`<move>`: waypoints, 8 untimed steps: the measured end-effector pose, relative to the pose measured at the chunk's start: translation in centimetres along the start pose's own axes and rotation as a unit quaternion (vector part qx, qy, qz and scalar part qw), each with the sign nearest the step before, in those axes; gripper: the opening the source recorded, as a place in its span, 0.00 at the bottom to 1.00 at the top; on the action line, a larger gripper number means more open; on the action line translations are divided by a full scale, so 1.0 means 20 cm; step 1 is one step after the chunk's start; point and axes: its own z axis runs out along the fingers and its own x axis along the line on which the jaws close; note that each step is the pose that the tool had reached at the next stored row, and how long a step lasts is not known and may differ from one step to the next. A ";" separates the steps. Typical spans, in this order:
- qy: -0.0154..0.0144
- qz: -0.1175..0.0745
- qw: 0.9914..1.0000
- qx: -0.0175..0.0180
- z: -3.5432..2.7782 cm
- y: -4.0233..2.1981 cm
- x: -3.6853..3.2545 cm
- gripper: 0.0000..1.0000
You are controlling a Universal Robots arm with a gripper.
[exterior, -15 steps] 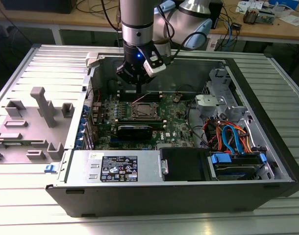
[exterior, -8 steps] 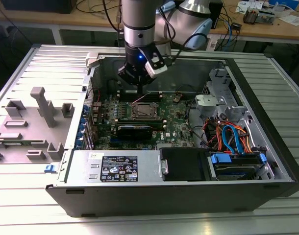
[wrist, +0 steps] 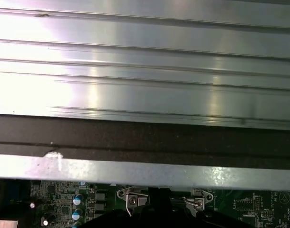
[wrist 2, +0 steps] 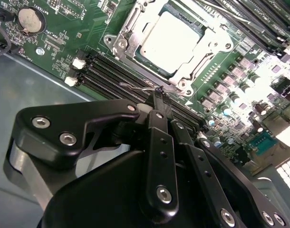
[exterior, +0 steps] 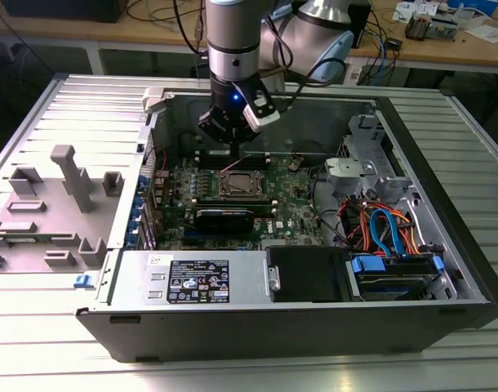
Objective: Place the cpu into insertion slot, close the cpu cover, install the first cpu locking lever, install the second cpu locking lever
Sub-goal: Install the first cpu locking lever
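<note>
The cpu sat in the slot with the cover down over it. A wire lever at the slot's edge looked unlatched, so the levers seemed left to do. The gripper, its fingers pressed together, touched that lever just beside the cpu.

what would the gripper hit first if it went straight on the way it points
Most likely the thin wire locking lever at the gripper tip, beside the cpu cover edge; depth is unclear, so they may already touch.
</note>
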 end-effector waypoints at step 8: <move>0.000 0.000 1.000 0.000 0.026 0.015 -0.031 0.11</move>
